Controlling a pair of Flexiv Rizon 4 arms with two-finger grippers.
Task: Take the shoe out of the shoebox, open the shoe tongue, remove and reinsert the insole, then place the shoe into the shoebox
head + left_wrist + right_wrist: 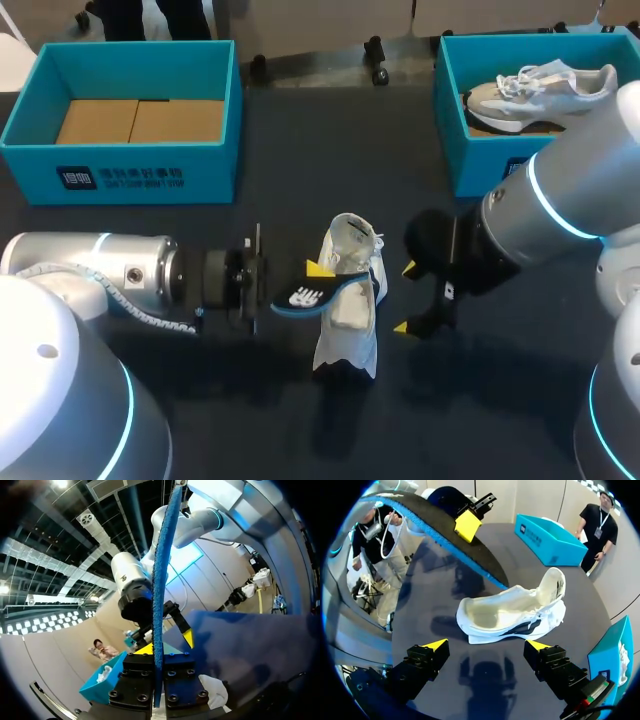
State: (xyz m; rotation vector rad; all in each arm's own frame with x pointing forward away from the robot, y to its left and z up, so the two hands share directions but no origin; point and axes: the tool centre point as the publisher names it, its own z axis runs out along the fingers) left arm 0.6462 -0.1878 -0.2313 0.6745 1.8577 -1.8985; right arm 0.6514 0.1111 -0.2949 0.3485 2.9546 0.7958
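Blue-edged and black on top, the insole (322,296) is hanging just above the shoe (350,330), and the left gripper (312,278) is clenching it from 9 o'clock. The shoe is lying in the middle of the dark table (300,430), toe toward 12 o'clock and heel toward 6, with its mouth gaping wide. The right gripper (487,645) is sitting released at 3 o'clock, fingers apart and touching nothing. By the look of it the insole is going back in. If so, the left arm should be tipping the free end down toward the toe and sliding it along the shoe's floor, while the right gripper is bracing the heel or side wall — a light shoe skids easily. The shoebox (130,170) with a bare cardboard floor is sitting at 11 o'clock.
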